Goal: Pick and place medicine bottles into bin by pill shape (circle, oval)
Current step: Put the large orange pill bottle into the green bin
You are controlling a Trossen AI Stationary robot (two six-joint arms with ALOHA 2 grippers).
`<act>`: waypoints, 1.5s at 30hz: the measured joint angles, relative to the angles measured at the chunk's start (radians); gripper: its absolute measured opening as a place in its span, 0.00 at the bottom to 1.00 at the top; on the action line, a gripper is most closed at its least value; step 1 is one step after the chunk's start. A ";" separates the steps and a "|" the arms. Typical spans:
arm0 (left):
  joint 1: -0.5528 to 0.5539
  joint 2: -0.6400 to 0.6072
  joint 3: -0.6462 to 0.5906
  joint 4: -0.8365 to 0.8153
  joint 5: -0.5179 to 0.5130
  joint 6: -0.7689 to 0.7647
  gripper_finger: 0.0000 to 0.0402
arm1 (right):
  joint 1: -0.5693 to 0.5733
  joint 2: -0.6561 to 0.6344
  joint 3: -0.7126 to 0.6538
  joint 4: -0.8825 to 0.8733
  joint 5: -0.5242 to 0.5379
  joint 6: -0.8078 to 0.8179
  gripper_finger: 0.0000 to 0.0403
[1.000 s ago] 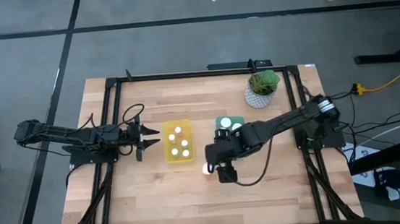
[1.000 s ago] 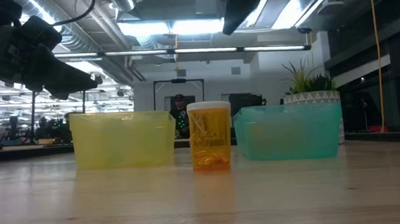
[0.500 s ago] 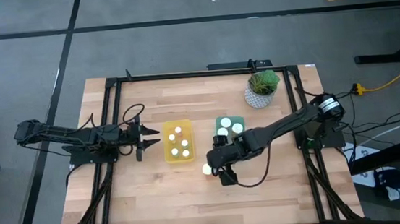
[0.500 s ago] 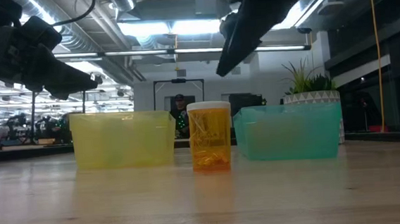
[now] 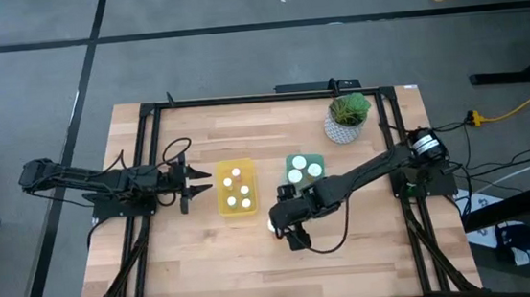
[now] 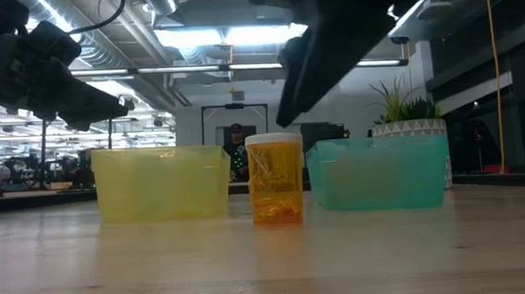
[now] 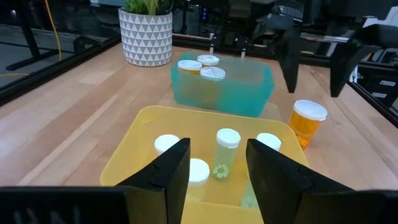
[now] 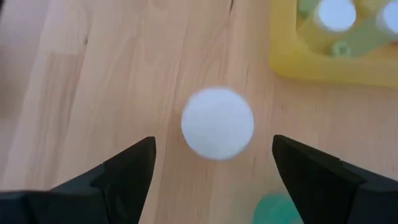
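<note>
The right gripper (image 8: 211, 168) hangs above the orange bottle (image 6: 275, 178), jaws spread wide, the bottle upright on the bench (image 5: 208, 269) between the yellow bin (image 5: 235, 189) and green bin (image 5: 303, 170). An off-centre descent could topple it.

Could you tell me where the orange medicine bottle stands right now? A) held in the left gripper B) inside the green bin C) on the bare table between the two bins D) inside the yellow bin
C: the orange medicine bottle stands upright on the table between the yellow bin and the green bin, with the open right gripper above its white cap.
</note>
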 joint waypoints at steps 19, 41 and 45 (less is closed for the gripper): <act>0.000 0.000 0.000 -0.002 0.000 0.000 0.37 | 0.000 0.075 0.000 0.068 0.000 -0.046 0.80; 0.000 0.000 0.000 -0.005 0.000 0.000 0.37 | 0.000 0.105 0.000 0.137 0.053 -0.050 0.80; 0.000 0.000 0.000 -0.005 0.000 0.000 0.37 | 0.000 0.105 0.000 0.136 0.053 -0.045 0.80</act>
